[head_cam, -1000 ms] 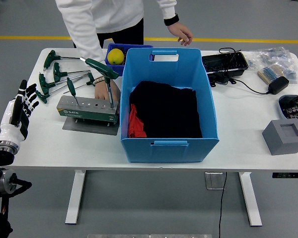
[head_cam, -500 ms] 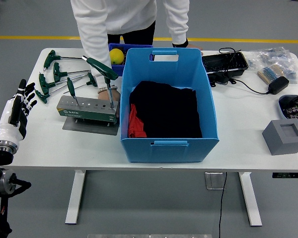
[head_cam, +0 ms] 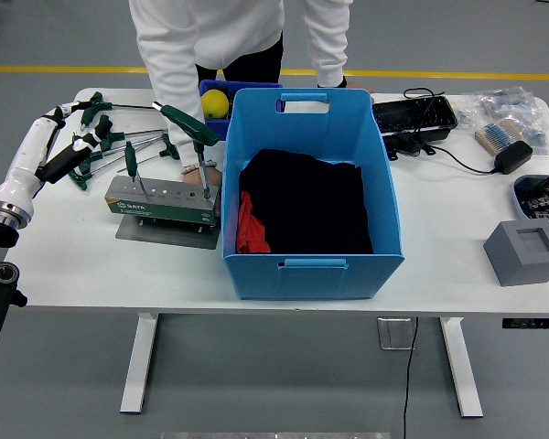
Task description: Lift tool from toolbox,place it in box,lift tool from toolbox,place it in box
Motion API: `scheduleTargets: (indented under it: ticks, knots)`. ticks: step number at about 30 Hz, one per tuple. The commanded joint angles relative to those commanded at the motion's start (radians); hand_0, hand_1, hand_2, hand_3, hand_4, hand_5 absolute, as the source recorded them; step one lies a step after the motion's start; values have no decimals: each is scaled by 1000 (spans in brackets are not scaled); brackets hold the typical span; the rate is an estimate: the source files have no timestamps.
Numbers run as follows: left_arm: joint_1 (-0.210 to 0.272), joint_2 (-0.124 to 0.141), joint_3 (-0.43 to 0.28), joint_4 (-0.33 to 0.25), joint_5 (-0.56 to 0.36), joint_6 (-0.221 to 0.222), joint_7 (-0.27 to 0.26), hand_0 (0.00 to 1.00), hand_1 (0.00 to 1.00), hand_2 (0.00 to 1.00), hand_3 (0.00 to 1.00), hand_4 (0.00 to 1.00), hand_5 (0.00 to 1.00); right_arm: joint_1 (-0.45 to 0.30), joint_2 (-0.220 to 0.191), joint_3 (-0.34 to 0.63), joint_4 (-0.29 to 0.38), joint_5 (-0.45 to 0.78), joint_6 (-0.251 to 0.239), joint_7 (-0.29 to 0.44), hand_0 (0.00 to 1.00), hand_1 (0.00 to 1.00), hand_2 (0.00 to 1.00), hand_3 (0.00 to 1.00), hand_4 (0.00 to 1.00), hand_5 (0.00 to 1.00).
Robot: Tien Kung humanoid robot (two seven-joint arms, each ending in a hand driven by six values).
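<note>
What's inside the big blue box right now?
The blue box holds black cloth covering most of its floor, with a red item at its left edge. No tool shows; anything beneath the cloth is hidden.

Left hand moved forward over loose wrenches.

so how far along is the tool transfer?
Nothing looks done: the blue box shows only dark and red cloth, no tool. Two T-handle tools stand in the grey holder, which a person's hand steadies. The left hand reaches over the loose green wrenches, gripping nothing. Both lifts remain.
</note>
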Motion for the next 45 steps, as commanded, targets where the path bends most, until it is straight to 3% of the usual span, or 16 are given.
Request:
scheduleTargets:
  ticks: [1,5,7,9,13,18,19,20,27,30,31,36,37,42,43,45]
  knots:
    - [-37,36,44,13,38,-12,3,998,998,998,964,998,655,1,-1,4,0,-8,1,-2,649,625,698,559,762,675]
    - [-145,124,181,30,69,-32,-1,998,998,998,964,998,655,1,-2,7,-1,-10,3,-2,649,625,698,559,762,675]
    - [-183,148,222,32,81,-34,-10,998,998,998,988,998,595,2,-2,7,-2,-6,4,-1,649,625,698,559,764,674]
    - [-219,166,265,38,95,-35,-20,998,998,998,988,998,595,3,-3,8,-3,-5,5,-1,649,625,698,559,764,674]
    - [-269,185,330,49,105,-52,-34,998,998,998,998,998,563,5,-4,13,-4,-9,6,-3,649,624,698,560,764,675]
    - [-333,187,422,61,161,-133,-87,998,998,998,998,998,563,4,-4,23,-4,-20,6,-6,649,624,698,560,764,675]
    - [-349,184,447,64,171,-152,-97,998,998,998,998,998,484,5,-5,26,-3,-27,6,-7,649,625,698,560,765,675]
    - [-361,181,463,67,177,-162,-102,998,998,998,998,998,484,6,-5,29,-3,-32,6,-8,649,625,698,560,765,675]
    - [-428,153,526,114,185,-173,-99,998,998,998,998,998,473,10,-7,30,-3,-34,8,-9,649,624,699,561,766,674]
    - [-451,148,536,140,187,-169,-104,998,998,998,998,998,473,12,-9,31,-4,-37,9,-10,649,624,699,561,766,674]
    - [-459,147,540,151,188,-170,-105,965,998,980,934,998,473,13,-9,32,-4,-38,10,-10,649,624,699,561,768,674]
    - [-494,142,567,210,191,-181,-96,965,998,980,934,998,473,17,-11,37,-4,-46,12,-13,649,624,699,561,768,674]
    - [-500,140,572,223,189,-181,-95,854,803,787,830,998,480,17,-12,39,-4,-50,13,-14,649,624,699,561,768,674]
    - [-528,128,604,287,184,-178,-98,854,803,787,830,998,480,22,-15,39,-3,-56,15,-15,649,624,699,561,768,674]
    - [-532,125,611,298,183,-175,-100,815,702,674,745,998,493,23,-15,39,-3,-57,15,-16,649,624,699,561,768,675]
    - [-542,121,625,315,181,-170,-104,815,702,674,745,998,493,24,-16,39,-3,-58,16,-16,649,624,699,561,768,675]
